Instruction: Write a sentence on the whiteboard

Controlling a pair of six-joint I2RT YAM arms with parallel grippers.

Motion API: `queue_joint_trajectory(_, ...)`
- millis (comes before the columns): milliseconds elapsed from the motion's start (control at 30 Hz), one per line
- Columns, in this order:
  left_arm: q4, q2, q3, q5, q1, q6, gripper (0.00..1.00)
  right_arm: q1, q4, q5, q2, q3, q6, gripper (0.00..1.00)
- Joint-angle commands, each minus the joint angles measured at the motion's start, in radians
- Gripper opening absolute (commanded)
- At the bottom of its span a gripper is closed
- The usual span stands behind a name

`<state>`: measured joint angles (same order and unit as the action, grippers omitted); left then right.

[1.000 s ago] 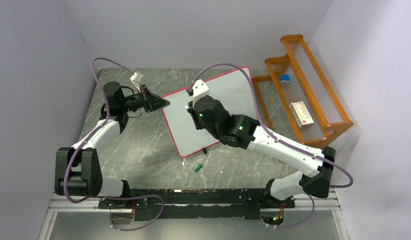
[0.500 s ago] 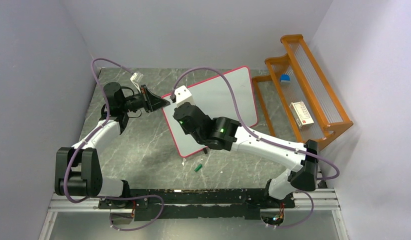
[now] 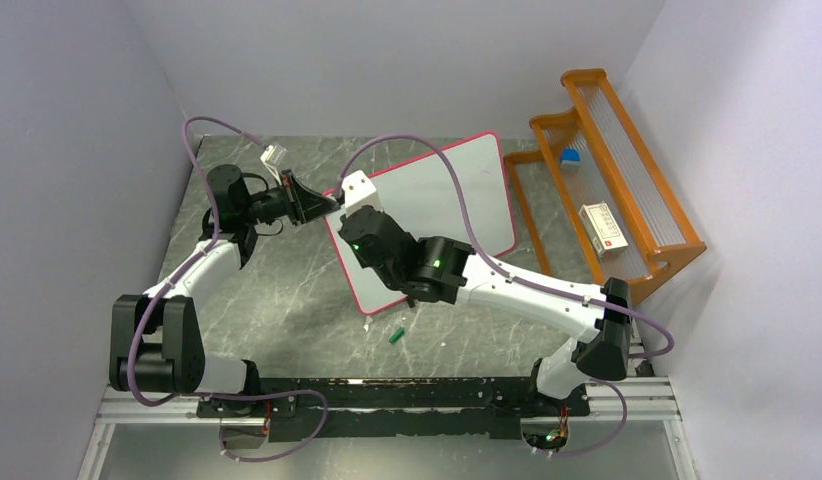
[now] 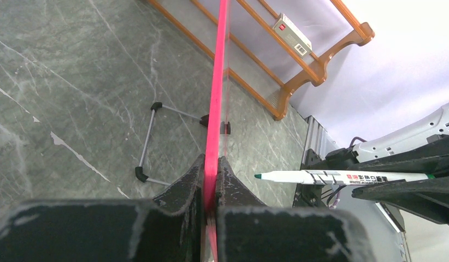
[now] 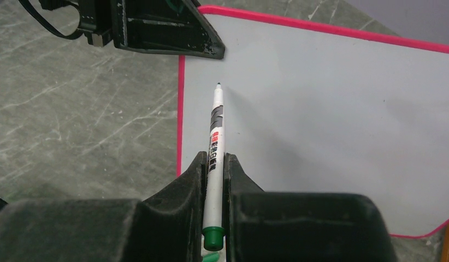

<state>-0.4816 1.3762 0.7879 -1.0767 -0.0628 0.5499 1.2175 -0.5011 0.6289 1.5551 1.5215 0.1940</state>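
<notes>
The grey, marble-patterned table (image 3: pixel 277 290) carries an orange wooden rack (image 3: pixel 627 150) at its far right edge, built as stepped shelves with slatted rails. On the rack are a white box with a red mark (image 3: pixel 601 228) and a small blue item (image 3: pixel 570 156). A small green cap-like piece (image 3: pixel 396 334) lies on the table near the board's lower edge. The whiteboard (image 3: pixel 467 190) is positioned at mid-table, between the left gripper (image 3: pixel 332 205) and the rack, with its writing face turned toward the arms. It is a flat rectangular panel with rounded corners and a thin pink-red frame, and its face is a smooth, uniform pale grey-white. Behind it, a thin wire stand with black feet (image 4: pixel 147 139) rests on the table. In the top view, the board's lower left part is covered by the right arm (image 3: pixel 527 290). The frame is pinched at the board's left edge, near the upper corner, between the black textured fingers of the left gripper. The right gripper (image 5: pixel 214 161) is clamped on the barrel of a white marker (image 5: pixel 216 136) with printed lettering and a green end. The marker's tip is directed at the board face near the upper left corner, just beside the left gripper. In the left wrist view, a gap is visible between tip and board.
</notes>
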Motion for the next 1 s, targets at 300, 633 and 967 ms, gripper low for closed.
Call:
queue_joint_trajectory(300, 0.016, 0.000, -0.018, -0.004, -0.014, 0.011, 0.05, 0.025, 0.099, 0.072, 0.043, -0.014, -0.031, 0.00)
queue_joint_trajectory(633, 0.010, 0.003, -0.019, -0.006, -0.014, 0.015, 0.05, 0.025, 0.119, 0.078, 0.060, -0.022, -0.036, 0.00)
queue_joint_trajectory(967, -0.006, 0.007, -0.023, -0.011, -0.014, 0.026, 0.05, 0.027, 0.134, 0.071, 0.071, -0.026, -0.038, 0.00)
